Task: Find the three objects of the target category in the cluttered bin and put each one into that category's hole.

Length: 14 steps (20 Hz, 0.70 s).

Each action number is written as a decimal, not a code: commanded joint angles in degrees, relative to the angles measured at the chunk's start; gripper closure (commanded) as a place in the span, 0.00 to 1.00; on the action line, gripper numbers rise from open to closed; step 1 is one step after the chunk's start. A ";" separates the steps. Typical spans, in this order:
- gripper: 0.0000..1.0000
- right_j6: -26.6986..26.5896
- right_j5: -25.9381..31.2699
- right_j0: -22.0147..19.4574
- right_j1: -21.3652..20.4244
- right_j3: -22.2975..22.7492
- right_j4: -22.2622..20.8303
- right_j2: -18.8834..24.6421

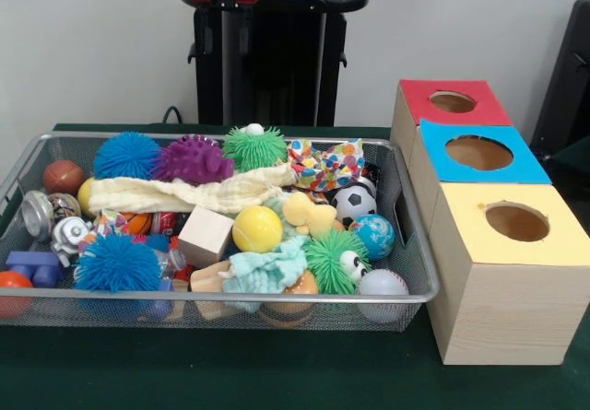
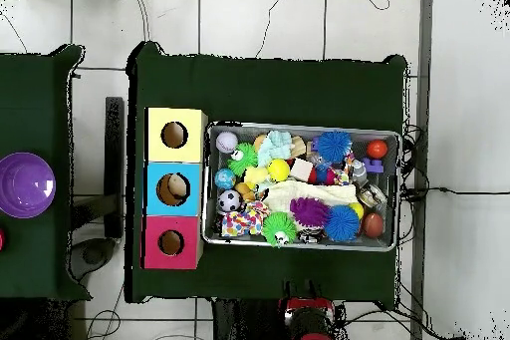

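The silver wire-mesh bin point(image 1: 230, 297) sits on the green table, full of toys; it also shows in the overhead view point(image 2: 304, 126). White fabric pieces with coloured dots point(image 1: 324, 163) lie bunched at its back right corner, beside the soccer ball; in the overhead view they point(image 2: 242, 221) are at the bin's lower left. Another dotted scrap point(image 1: 111, 218) peeks out under the cream cloth. I cannot tell how many pieces are in the bunch. The yellow-topped box's round hole point(image 1: 516, 221) point(image 2: 174, 135) is empty, right of the bin. The red gripper shows at the pedestal.
Blue-topped box point(image 1: 479, 152) and red-topped box point(image 1: 452, 101) stand behind the yellow one. The cream waffle cloth point(image 1: 184, 192), mint cloth point(image 1: 267, 267), spiky balls, a wooden cube point(image 1: 205, 235) and other balls fill the bin. The black pedestal point(image 1: 267, 51) stands behind it. A purple bowl point(image 2: 25, 184) sits on a side table.
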 commanded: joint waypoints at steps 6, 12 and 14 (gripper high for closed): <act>0.00 13.14 -6.27 3.29 1.26 0.10 -8.80 -4.29; 0.00 12.63 -4.30 4.50 4.72 -2.06 -3.14 -1.41; 0.00 12.26 -2.99 4.74 6.91 -3.35 -0.06 0.35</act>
